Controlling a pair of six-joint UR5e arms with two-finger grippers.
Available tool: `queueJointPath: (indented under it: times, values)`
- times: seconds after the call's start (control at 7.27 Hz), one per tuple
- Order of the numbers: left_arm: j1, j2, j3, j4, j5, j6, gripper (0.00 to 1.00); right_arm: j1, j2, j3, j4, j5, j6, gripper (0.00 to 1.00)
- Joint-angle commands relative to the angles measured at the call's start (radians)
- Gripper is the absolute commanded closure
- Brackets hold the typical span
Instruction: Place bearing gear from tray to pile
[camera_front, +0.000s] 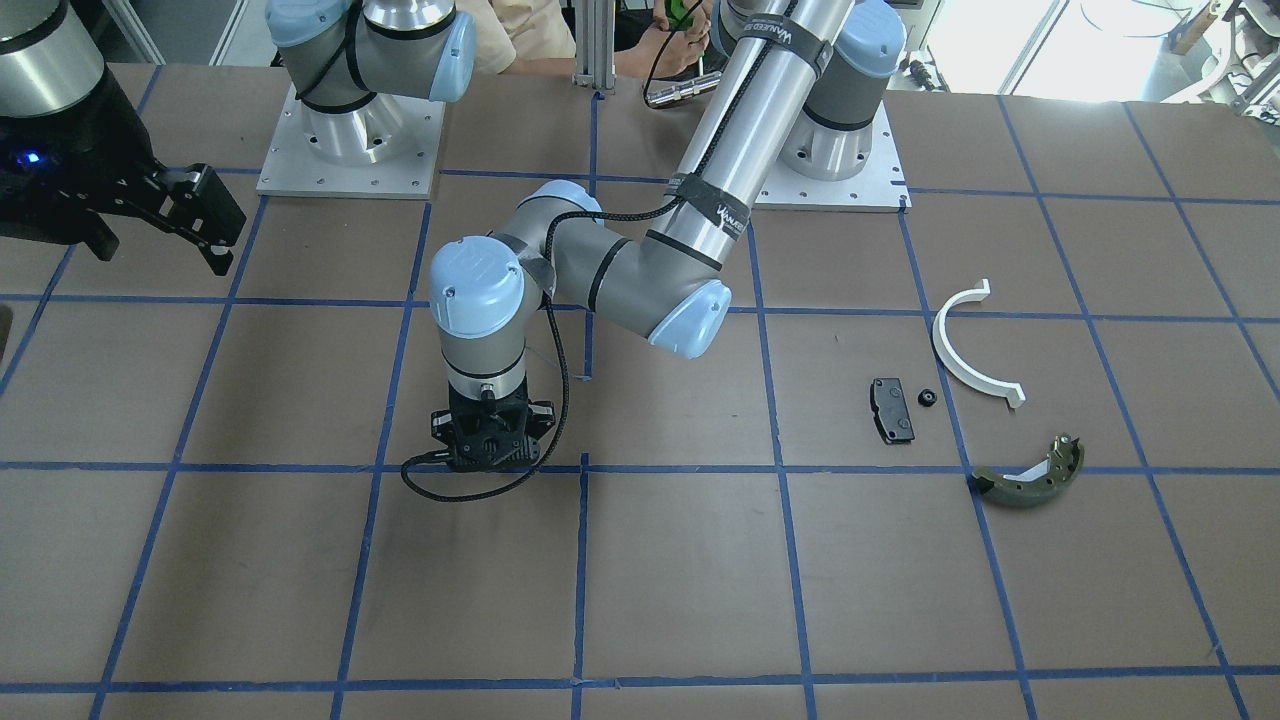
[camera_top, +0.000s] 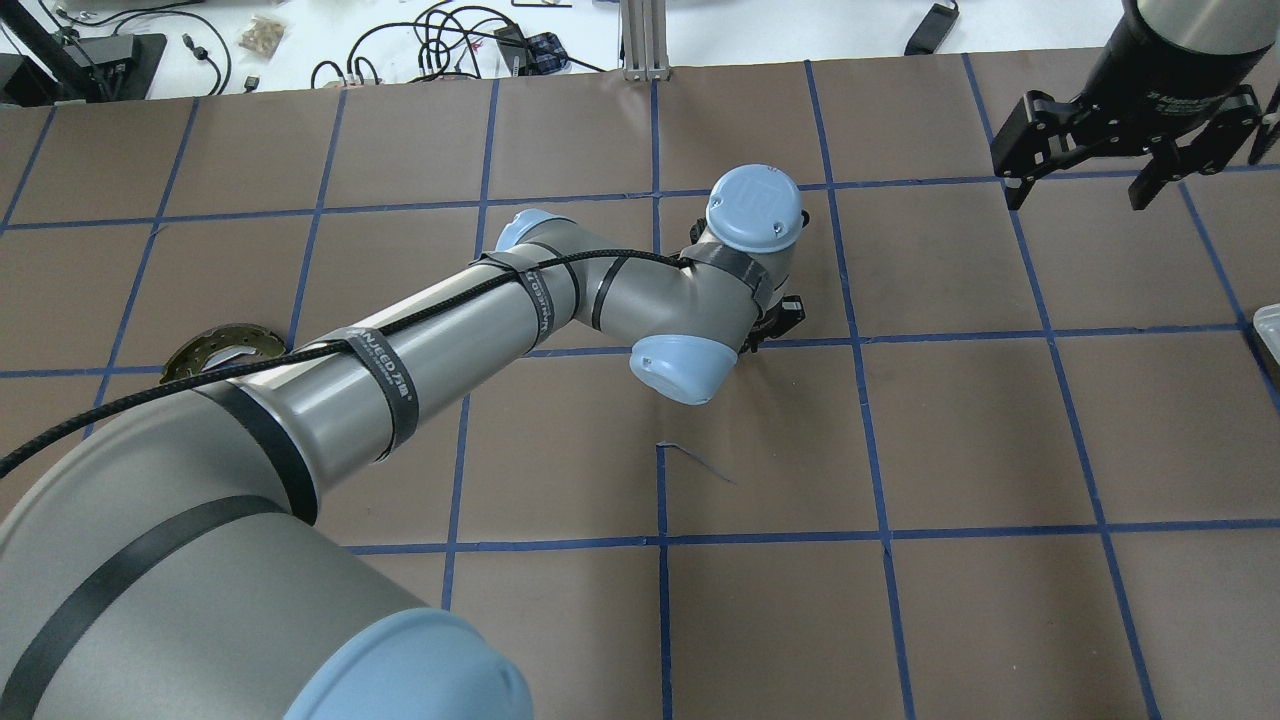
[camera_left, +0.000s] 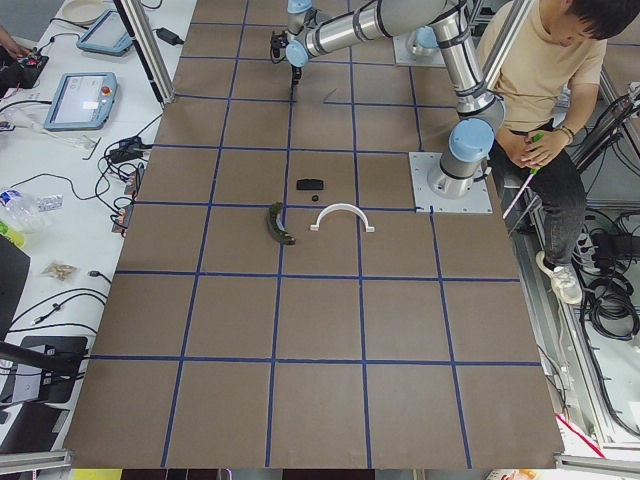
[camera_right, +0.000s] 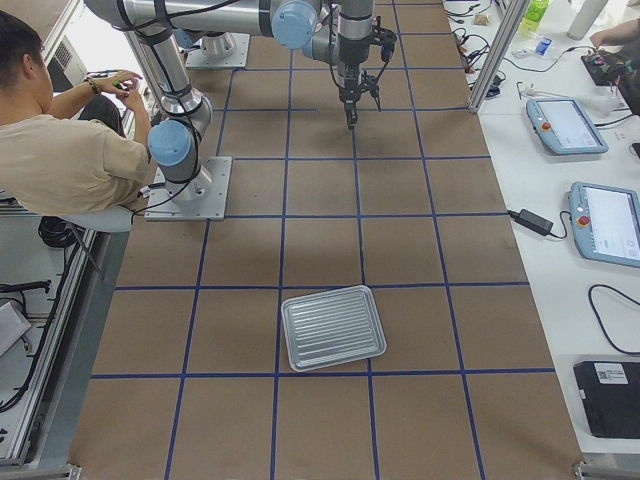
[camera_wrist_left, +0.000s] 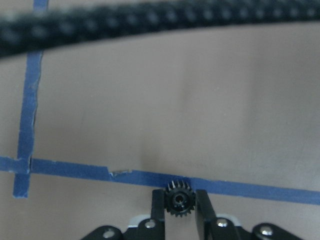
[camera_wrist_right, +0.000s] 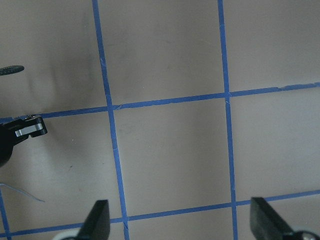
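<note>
My left gripper is shut on a small black toothed bearing gear, held just above a blue tape line. In the front view this gripper points straight down at mid-table, far from the pile. The pile is a white half-ring, a black pad, a small black part and an olive brake shoe. The ribbed silver tray looks empty; only a sliver of it shows in the overhead view. My right gripper is open and empty, raised.
The brown table has a blue tape grid. A black cable loops beside my left gripper. The left arm's wrist hangs over mid-table. An operator sits behind the robot bases. Tablets and cables lie on the side benches.
</note>
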Motion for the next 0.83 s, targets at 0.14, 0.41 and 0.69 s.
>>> queueJointPath:
  times: [0.14,0.41,0.69]
  values:
    - [0.116,0.145,-0.012,-0.296,0.010,0.131,0.86,0.006,-0.008,0.012,0.000,0.008,0.078,0.00]
    - [0.240,0.283,-0.033,-0.511,0.013,0.350,0.88,0.044,-0.010,0.017,-0.007,0.003,0.109,0.00]
    - [0.378,0.408,-0.125,-0.572,0.049,0.563,0.90,0.077,-0.010,0.018,-0.012,0.002,0.161,0.00]
